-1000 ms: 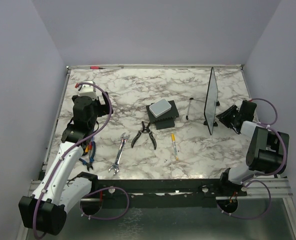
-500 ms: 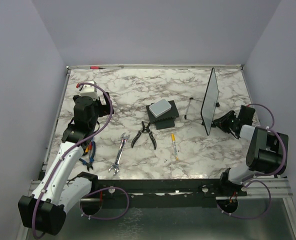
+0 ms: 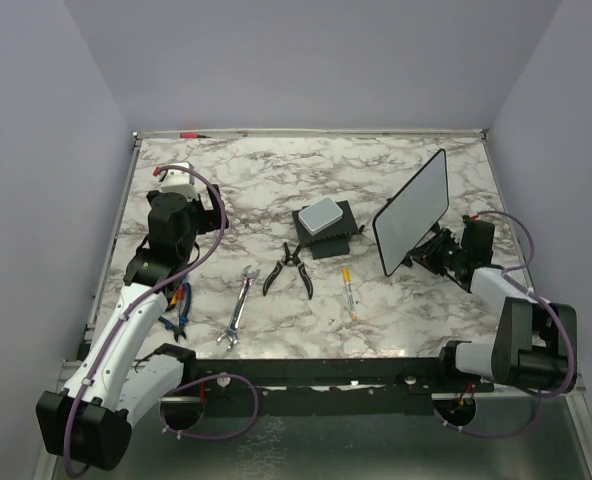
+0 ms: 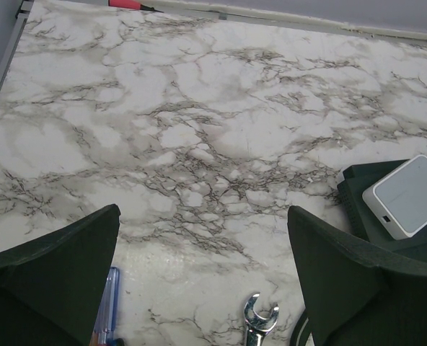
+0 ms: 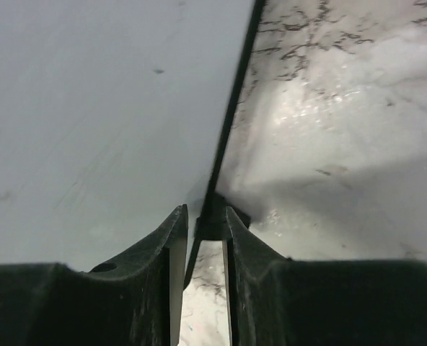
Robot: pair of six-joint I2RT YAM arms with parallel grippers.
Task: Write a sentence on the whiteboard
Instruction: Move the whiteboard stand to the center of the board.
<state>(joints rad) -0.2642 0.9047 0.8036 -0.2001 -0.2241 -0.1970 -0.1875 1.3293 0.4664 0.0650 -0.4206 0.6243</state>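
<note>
The whiteboard [image 3: 412, 212] has a glossy grey-white face and a thin black frame. It leans tilted at the right of the table with its face turned up and toward the front right. My right gripper [image 3: 437, 250] is slightly open at its lower right edge. In the right wrist view the face [image 5: 91, 108] fills the left side, and my fingers [image 5: 239, 231] are slightly apart at the black frame and foot [image 5: 212, 216]. I see no sentence on the face. My left gripper [image 3: 176, 212] is open and empty over the far left of the table, and its wrist view shows its gap [image 4: 203, 274] over bare marble.
A black block topped with a light grey pad [image 3: 325, 225] sits mid-table. A yellow pen [image 3: 348, 292], pliers [image 3: 288, 270], a wrench [image 3: 240, 305] and blue-handled pliers [image 3: 181, 305] lie toward the front. A red marker [image 3: 191, 134] lies at the back edge.
The whiteboard has turned from standing edge-on to tilted with its face showing, and its lower end has shifted left. My right gripper moved left and nearer with it. The left arm has not moved.
</note>
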